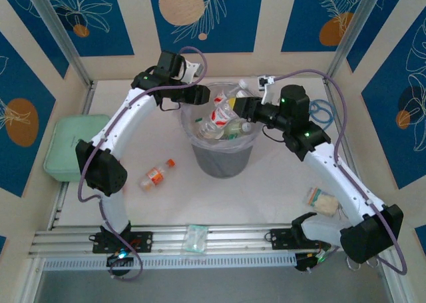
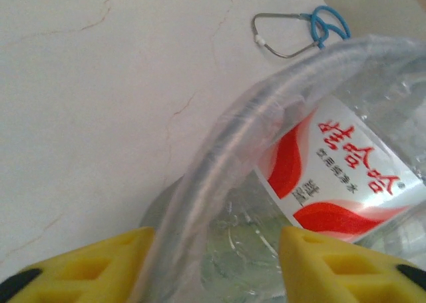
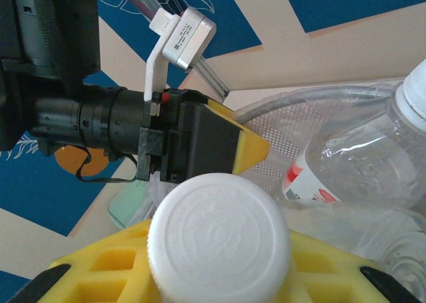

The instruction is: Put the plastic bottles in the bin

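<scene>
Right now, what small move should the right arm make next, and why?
Probably open the right gripper. It is shut on a white-capped bottle that hangs over the mouth of the bin, above the bottles already inside, so letting go should drop it in.

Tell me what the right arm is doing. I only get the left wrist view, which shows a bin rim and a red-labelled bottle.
Observer: The right pincer is shut on a white-capped bottle, holding it over the opening of the bin.
Operator: Are any bottles lying outside it?
Observer: One. An orange-capped bottle lies on its side to the left of the bin.
Operator: How much is inside?
Observer: A pile of bottles sits inside, seen from above.
</scene>
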